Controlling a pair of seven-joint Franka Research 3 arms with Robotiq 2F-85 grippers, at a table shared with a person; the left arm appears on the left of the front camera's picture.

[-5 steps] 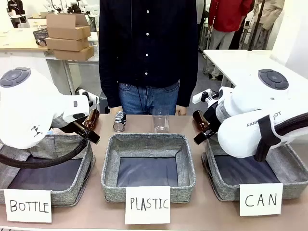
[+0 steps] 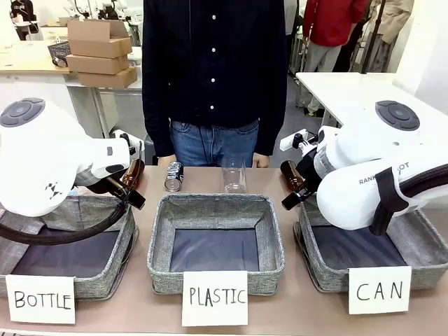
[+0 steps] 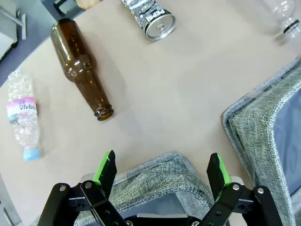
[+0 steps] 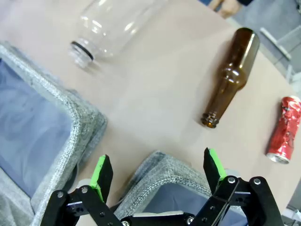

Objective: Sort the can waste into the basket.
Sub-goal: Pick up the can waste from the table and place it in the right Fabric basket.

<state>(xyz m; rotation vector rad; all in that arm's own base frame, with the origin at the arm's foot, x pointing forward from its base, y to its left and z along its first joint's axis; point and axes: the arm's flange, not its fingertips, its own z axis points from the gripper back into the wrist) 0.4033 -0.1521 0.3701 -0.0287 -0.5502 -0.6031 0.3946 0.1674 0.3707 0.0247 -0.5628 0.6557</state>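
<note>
Both cans are seen lying on the table outside the baskets. The black and silver can [image 2: 173, 176] is laid on its side near the far edge, in front of the person [image 2: 213, 70], beyond the far left corner of the PLASTIC basket [image 2: 157, 259] and between a brown bottle [image 2: 133, 175] and a clear plastic bottle [image 2: 234, 178]. The red can [image 4: 283, 130], dented and also on its side, is found in the right wrist view just past a second brown bottle [image 4: 232, 77]. The CAN basket [image 2: 325, 274] is placed at the robot's right end of the row, and nothing can be made out on the part of its dark lining that is visible. The left gripper [image 3: 162, 160] is held with its jaws spread wide and nothing between them, above a corner of the BOTTLE basket [image 2: 105, 280] (a small crumpled plastic bottle [image 3: 21, 115] with a pink label is seen off to one side). The right gripper [image 4: 156, 159] is likewise spread wide and empty, poised over a corner of the CAN basket, well apart from either can.
</note>
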